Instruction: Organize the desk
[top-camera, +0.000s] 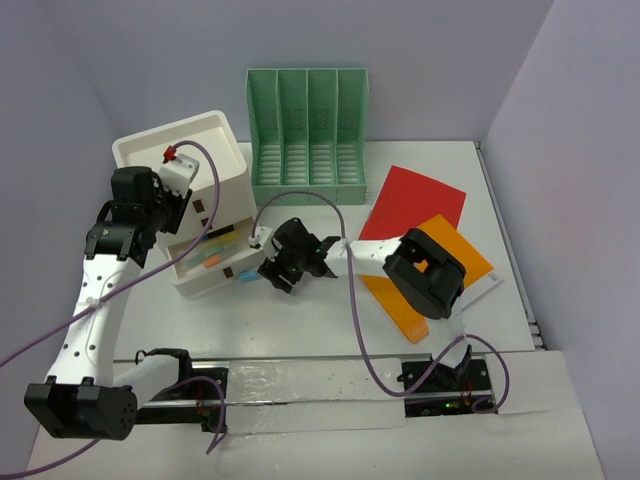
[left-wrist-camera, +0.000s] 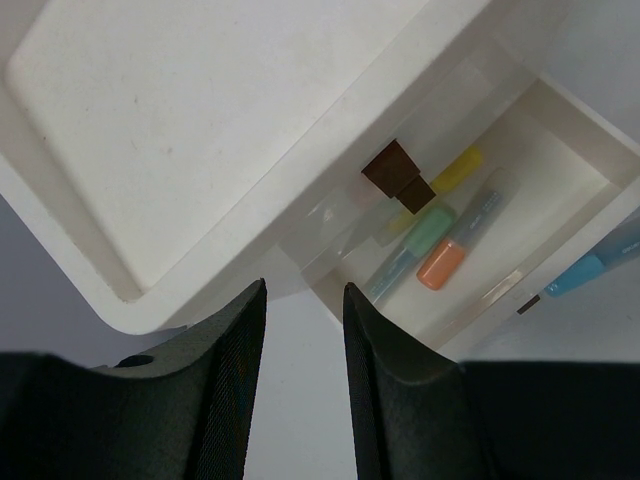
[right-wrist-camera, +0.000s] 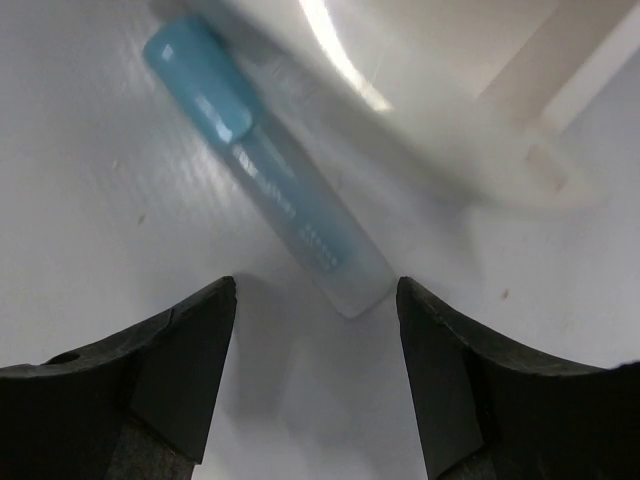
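Note:
The white desk (top-camera: 280, 330) holds a white three-drawer box (top-camera: 215, 160) at the left with one drawer pulled out. The open drawer (left-wrist-camera: 560, 170) holds yellow, green (left-wrist-camera: 430, 230) and orange (left-wrist-camera: 440, 264) capped markers. My left gripper (top-camera: 172, 212) hovers over the box's left side; its jaws (left-wrist-camera: 303, 290) are a little apart and empty. My right gripper (top-camera: 282, 268) is at the drawer's front, open and empty (right-wrist-camera: 315, 290). A blue-capped marker (right-wrist-camera: 270, 190) lies on a white surface just beyond its fingertips.
A green slotted file holder (top-camera: 308, 130) stands at the back. A red sheet (top-camera: 415, 205) and an orange folder (top-camera: 430, 275) lie at the right, partly under the right arm. The drawer has a brown handle (left-wrist-camera: 398, 175). Purple cables loop over the desk.

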